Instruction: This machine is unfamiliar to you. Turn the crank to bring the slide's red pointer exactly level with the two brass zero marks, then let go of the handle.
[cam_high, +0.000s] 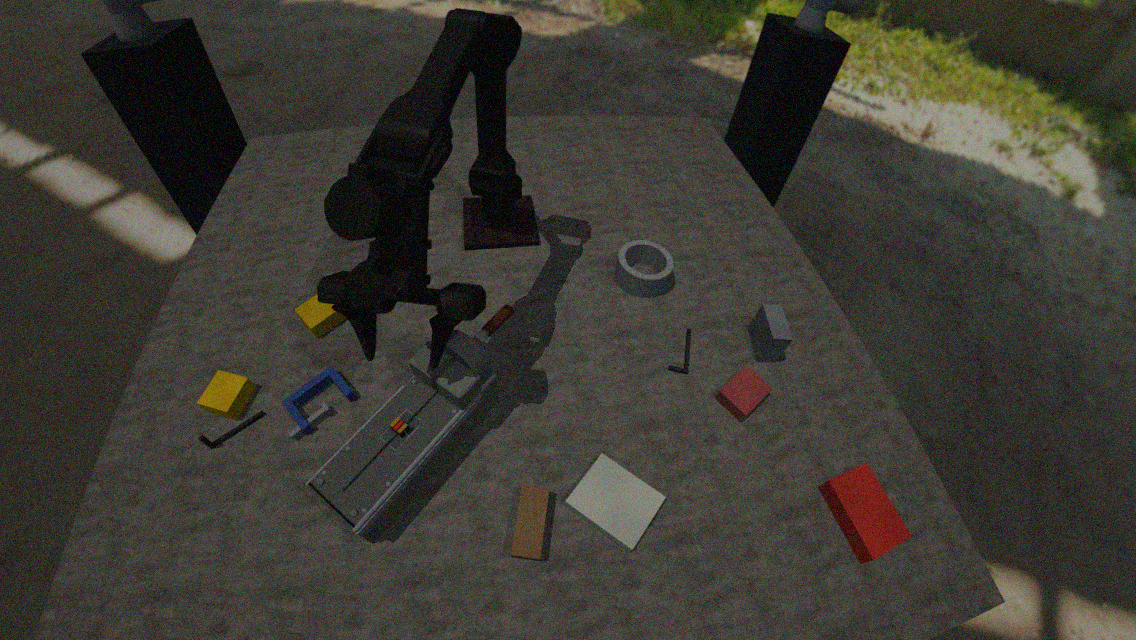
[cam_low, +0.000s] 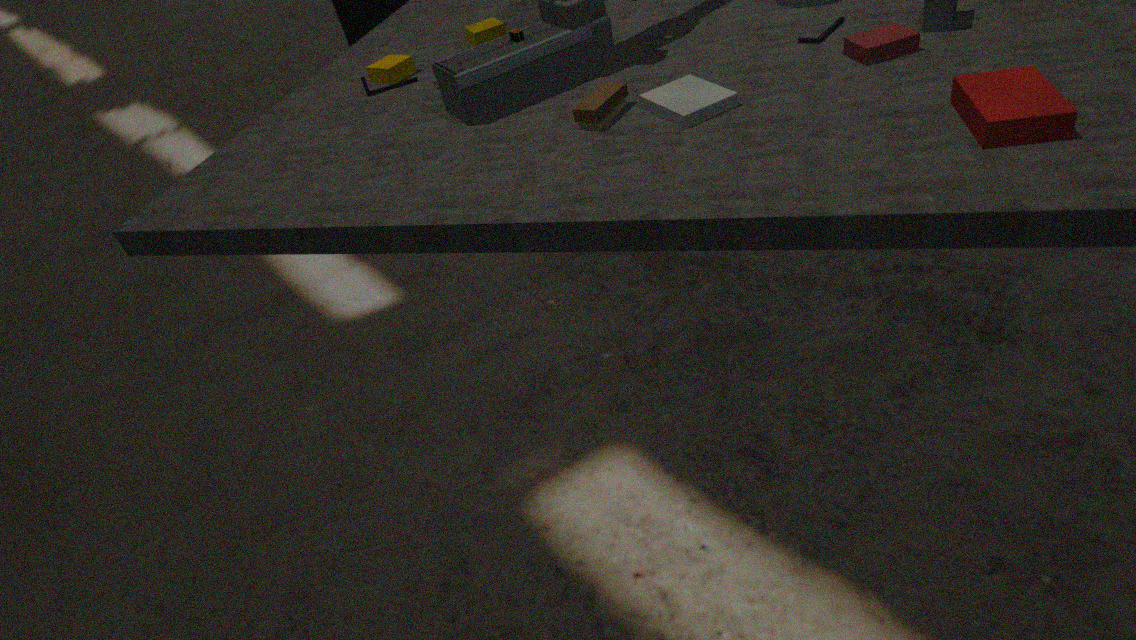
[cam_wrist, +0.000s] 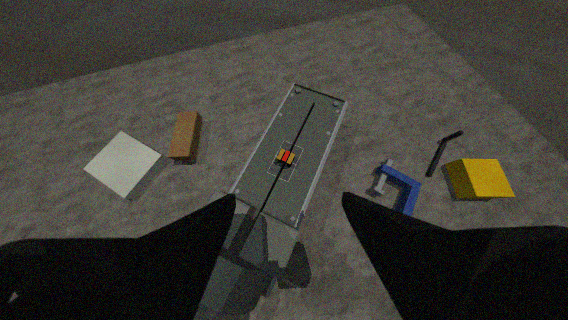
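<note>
The machine is a long, low grey unit resting on the counter, its slotted top face upward and extending forward from beneath the open gripper. The red pointer, a short bar ahead of the fingertips, sits across the dark slot between small yellow-orange pieces, presumably the zero marks; exact alignment cannot be resolved. The crank's orange-brown handle projects beyond the raised end housing, beside the gripper and apart from both fingertips.
</note>
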